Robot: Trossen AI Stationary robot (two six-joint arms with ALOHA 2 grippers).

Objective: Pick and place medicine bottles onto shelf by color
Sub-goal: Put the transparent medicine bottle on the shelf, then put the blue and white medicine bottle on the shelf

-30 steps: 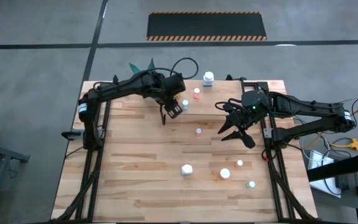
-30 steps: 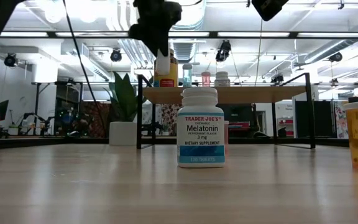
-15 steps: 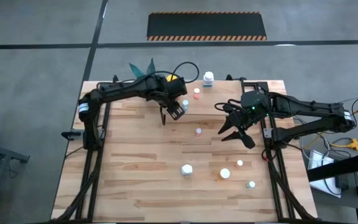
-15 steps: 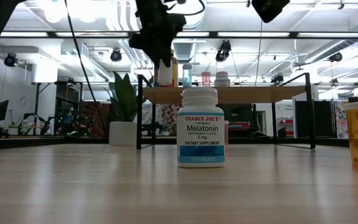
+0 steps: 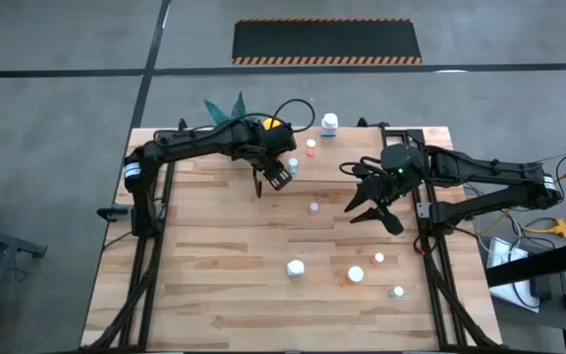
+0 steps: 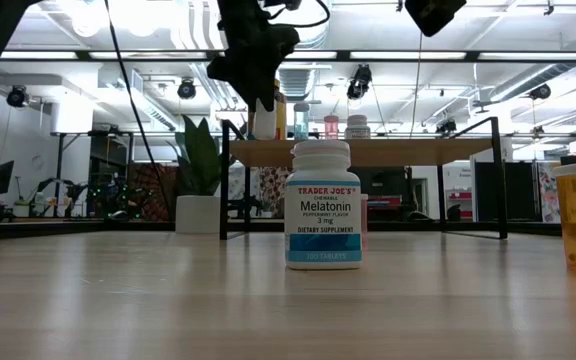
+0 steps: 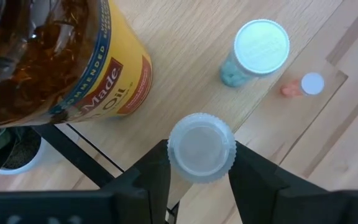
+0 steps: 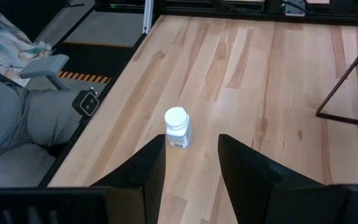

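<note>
My left gripper (image 5: 281, 169) is shut on a small white bottle with a white cap (image 7: 201, 147) over the left end of the light-wood shelf (image 6: 408, 150). The large amber bottle with a yellow label (image 7: 55, 56) stands on the shelf right beside it. A teal bottle with a white cap (image 7: 260, 50) and a tiny pink one (image 7: 308, 84) stand farther along the shelf. My right gripper (image 5: 371, 202) is open and empty above the table's right half. It faces a white bottle (image 8: 177, 127) that stands on the tabletop. My left gripper pinches the white bottle at its cap (image 7: 173, 149) between its two fingers (image 7: 151, 171), one on each side. The fingers come from above, pointing down. The bottle hangs upright below them (image 6: 265, 118), its base level with the shelf's top; I cannot tell whether it rests there.
Several small bottles stand loose on the tabletop, among them a white one (image 5: 295, 267), a pink-capped one (image 5: 313, 207) and a green-capped one (image 5: 397, 291). A melatonin bottle (image 6: 323, 205) stands close to the low camera. A potted plant (image 6: 200, 200) stands beyond the shelf's left end.
My left gripper has gone down toward the shelf with the white bottle, next to the amber bottle, then kept still. The bottle stays upright and now has its base at the height of the shelf's top.
</note>
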